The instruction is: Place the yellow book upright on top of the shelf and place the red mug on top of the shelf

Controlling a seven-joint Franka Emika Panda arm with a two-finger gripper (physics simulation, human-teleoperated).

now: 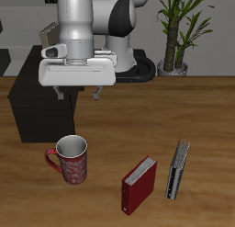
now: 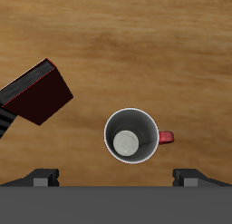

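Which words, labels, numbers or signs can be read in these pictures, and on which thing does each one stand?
None can be read.
The red mug carries only a mottled pattern, no letters.
The red book and the grey book show plain covers.
The shelf and the gripper show no marking.

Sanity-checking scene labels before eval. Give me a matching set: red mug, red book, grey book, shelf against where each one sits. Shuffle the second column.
Column one:
1. red mug
2. red book
3. grey book
4. shelf

Column two:
A. dark box on the table, farther back than the other three
B. thin, at the end of the row farthest from the dark box
C. on the table between the two other small things
D. upright, opening up, on the table just in front of the dark box

Pairs: 1-D, 2-C, 3-B, 4-A
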